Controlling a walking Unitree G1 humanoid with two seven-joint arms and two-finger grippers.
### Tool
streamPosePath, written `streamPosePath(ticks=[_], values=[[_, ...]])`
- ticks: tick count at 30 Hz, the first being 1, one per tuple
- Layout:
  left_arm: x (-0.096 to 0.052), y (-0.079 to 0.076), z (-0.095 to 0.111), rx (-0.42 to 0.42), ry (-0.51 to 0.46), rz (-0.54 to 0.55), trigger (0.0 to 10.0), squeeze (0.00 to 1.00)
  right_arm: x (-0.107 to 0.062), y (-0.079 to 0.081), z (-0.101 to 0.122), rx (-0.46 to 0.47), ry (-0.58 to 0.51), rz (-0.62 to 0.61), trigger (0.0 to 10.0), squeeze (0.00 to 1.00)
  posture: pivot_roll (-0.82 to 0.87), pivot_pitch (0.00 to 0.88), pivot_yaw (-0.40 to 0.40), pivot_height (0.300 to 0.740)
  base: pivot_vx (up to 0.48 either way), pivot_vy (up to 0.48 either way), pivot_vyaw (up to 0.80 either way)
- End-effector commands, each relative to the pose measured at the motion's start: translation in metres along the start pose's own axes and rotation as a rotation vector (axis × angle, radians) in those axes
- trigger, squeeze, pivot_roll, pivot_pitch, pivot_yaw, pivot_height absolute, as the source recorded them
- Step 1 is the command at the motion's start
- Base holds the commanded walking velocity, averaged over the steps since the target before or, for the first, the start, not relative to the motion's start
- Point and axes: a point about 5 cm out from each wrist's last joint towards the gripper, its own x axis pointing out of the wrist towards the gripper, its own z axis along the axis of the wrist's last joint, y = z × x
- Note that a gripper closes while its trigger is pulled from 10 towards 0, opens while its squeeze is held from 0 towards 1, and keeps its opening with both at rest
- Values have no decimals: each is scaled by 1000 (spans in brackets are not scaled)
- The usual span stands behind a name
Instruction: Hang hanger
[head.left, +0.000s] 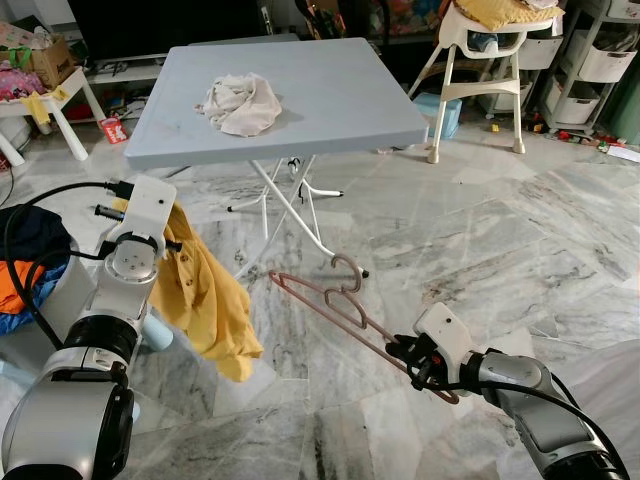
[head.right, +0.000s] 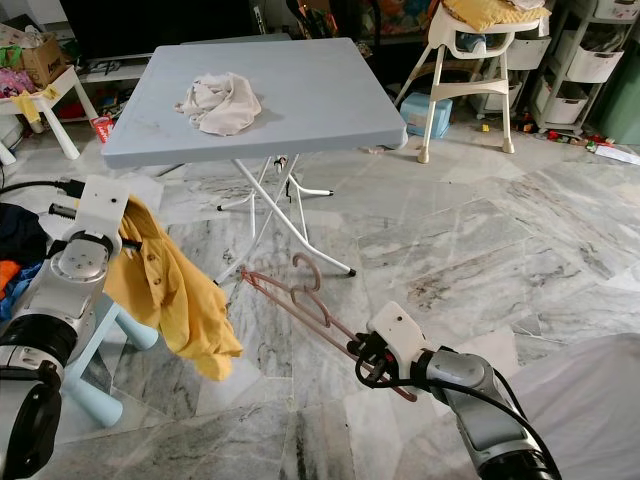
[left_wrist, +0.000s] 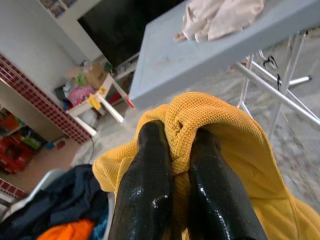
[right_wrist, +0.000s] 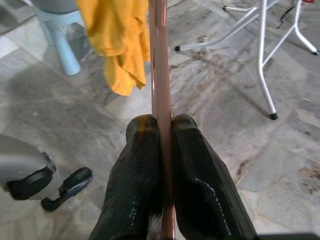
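Left eye view, hanger: the pink hanger (head.left: 345, 310) is held low over the marble floor (head.left: 500, 240), its long axis running from the right gripper (head.left: 418, 362) up and toward the robot's left, hook partway along.
Left eye view, garment: the yellow shirt (head.left: 205, 300) hangs from the left gripper (head.left: 160, 215), just beside the hanger's far arm, slightly apart from it.
Right eye view, spacing: the hanger's free tip (head.right: 248, 275) points toward the shirt's right side; the grey tabletop (head.right: 320, 90) with a crumpled beige cloth (head.right: 218, 103) stands well behind both.
Left wrist view, left gripper: fingers (left_wrist: 145, 175) pinched together on a fold of yellow fabric.
Right wrist view, right gripper: fingers (right_wrist: 140, 165) clamped on the hanger's bar, which extends straight ahead toward the shirt.
Judgement: the right arm carries the hanger, so the coming move probably turns on closing the gap between the hanger tip and the shirt's opening.
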Motion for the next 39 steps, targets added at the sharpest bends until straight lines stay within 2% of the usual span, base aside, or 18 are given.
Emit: streamPosePath(ticks=[1, 6, 7, 8, 10, 12, 18, 20, 25, 31, 35, 39], values=[[2, 1, 7, 4, -27, 30, 10000, 0, -2, 5, 6, 3, -14, 65, 10000, 0, 1, 14, 55, 740, 0, 0, 0], [2, -7, 6, 29, -28, 48, 10000, 0, -8, 22, 9, 30, -27, 219, 10000, 0, 0, 14, 58, 740, 0, 0, 0], [2, -9, 7, 20, -26, 47, 10000, 0, -10, 30, 9, 37, -26, 290, 10000, 0, 0, 16, 60, 740, 0, 0, 0], [2, -9, 7, 20, -26, 47, 10000, 0, -10, 30, 9, 37, -26, 290, 10000, 0, 0, 16, 60, 740, 0, 0, 0], [2, -12, 9, 14, -28, 42, 10000, 0, -15, 43, 9, 52, -27, 388, 10000, 0, 2, 16, 62, 740, 0, 0, 0], [2, -16, 9, -7, -20, 29, 10000, 0, -16, 47, 8, 49, -20, 412, 10000, 0, 2, 16, 63, 740, 0, 0, 0], [0, -33, 10, -67, -2, 15, 10000, 0, -8, 50, 12, 64, -42, 378, 10000, 0, 0, 17, 67, 740, 0, 0, 0], [-3, -46, 10, -97, 3, -15, 10000, 0, 2, 51, 15, 80, -65, 306, 10000, 0, 0, 18, 67, 740, 0, 0, 0], [-8, -64, 8, -142, 18, -39, 10000, 0, 17, 59, 19, 105, -89, 248, 10000, 0, 6, 18, 67, 740, 0, 0, 0], [-13, -75, 7, -186, 35, -45, 10000, 0, 29, 63, 24, 104, -104, 205, 10000, 0, 15, 18, 66, 740, 0, 0, 0], [-15, -78, 6, -167, 11, -64, 10000, 0, 28, 63, 26, 102, -116, 213, 10000, 0, 17, 15, 67, 740, 0, 0, 0], [-15, -74, 4, -149, 4, -61, 10000, 0, 23, 61, 26, 109, -124, 238, 10000, 0, 22, 15, 63, 740, 0, 0, 0]])
